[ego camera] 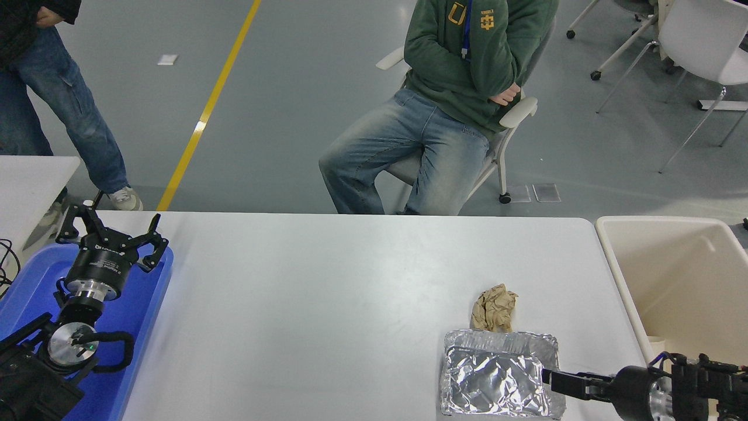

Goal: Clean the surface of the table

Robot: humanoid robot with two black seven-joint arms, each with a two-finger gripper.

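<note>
Our right gripper [552, 380] touches the foil tray's [497, 377] right rim; we cannot tell its grip. The tray lies right of centre on the table [327, 304]; the left gripper [111, 231], splayed open, sits far off.

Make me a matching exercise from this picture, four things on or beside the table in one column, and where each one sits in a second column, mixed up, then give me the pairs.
Things
1. foil tray
2. crumpled brown paper
3. left gripper
4. beige bin

Places
A. off the right end of the table surface
B. over the far end of the blue tray
C. at the table's near edge, with the right gripper at its right rim
D. on the table, just beyond the foil tray's far rim

Pairs: 1-C, 2-D, 3-B, 4-A
</note>
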